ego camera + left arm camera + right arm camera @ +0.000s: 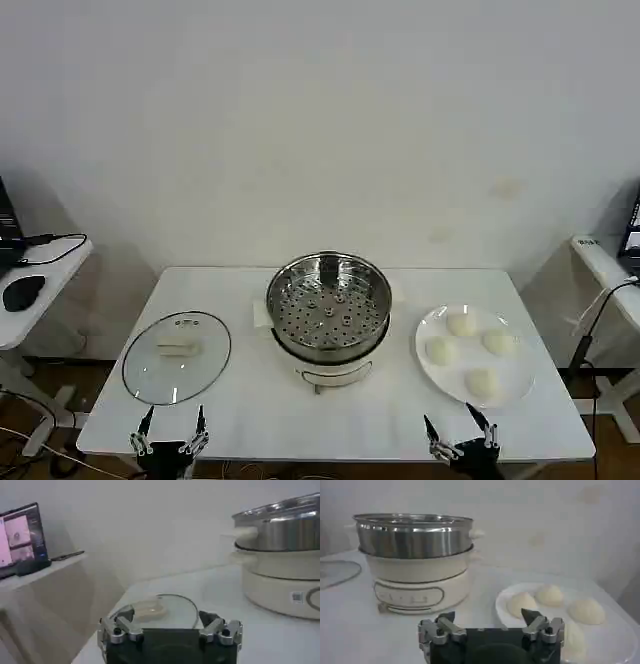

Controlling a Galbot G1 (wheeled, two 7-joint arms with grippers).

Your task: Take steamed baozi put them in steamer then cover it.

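Claws first: my right claw (pixel 462 432) hangs at the near edge of the bench (pixel 250 420), fingers spread and holding nothing, just short of the white plate (pixel 430 372). My left claw (pixel 170 432) sits at the near edge on the other side, also spread and empty, just in front of the cover (pixel 176 357).

Outward from the right claw, the plate carries all four steamed baozi (pixel 463 324), close together in a loose ring, none touching the rim as far as I can tell. In the right wrist view the nearest bun (pixel 574 636) lies just beyond the right finger (pixel 536 624). Left of the plate, at the middle of the bench, stands the steamer (pixel 329 318), open, its perforated tray bare. The cover lies flat on the bench to the steamer's left, handle up, well apart from the pot.

I judge the task has not begun: no bun is in the steamer and the lid is off. The step in hand is the first pick. For that I would bring the right claw forward over the nearest bun, lower it with the fingers straddling the bun, and close gently, since soft dough should dent or slip under a hard pinch. The left claw can wait by the cover until the buns are loaded.
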